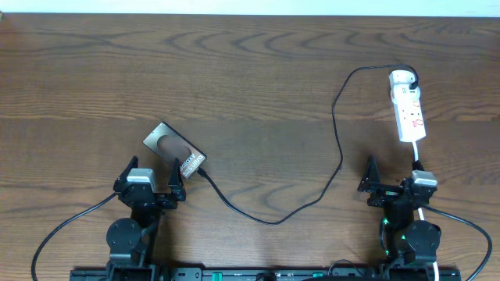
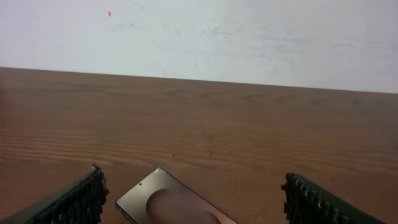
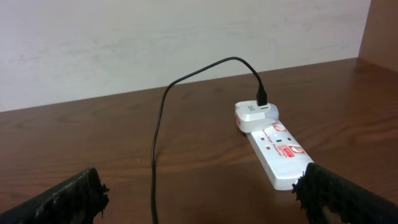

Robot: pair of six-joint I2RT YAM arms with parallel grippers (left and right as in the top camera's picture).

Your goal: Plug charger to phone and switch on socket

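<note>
Overhead, the phone (image 1: pixel 173 148) lies slanted on the tabletop (image 1: pixel 258 70) just ahead of the spread, empty left claw (image 1: pixel 151 168), with the tip of the charger (image 1: pixel 341 156) at its near end. The right claw (image 1: pixel 393 167), also spread, faces the socket (image 1: pixel 408 109), likely to reach its switch.

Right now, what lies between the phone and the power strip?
Between the phone and power strip, only the black charger cable loops over bare table; overhead view shows it.

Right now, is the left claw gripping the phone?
No, the left claw stands wide open, and the phone lies flat on the table just ahead of it.
</note>
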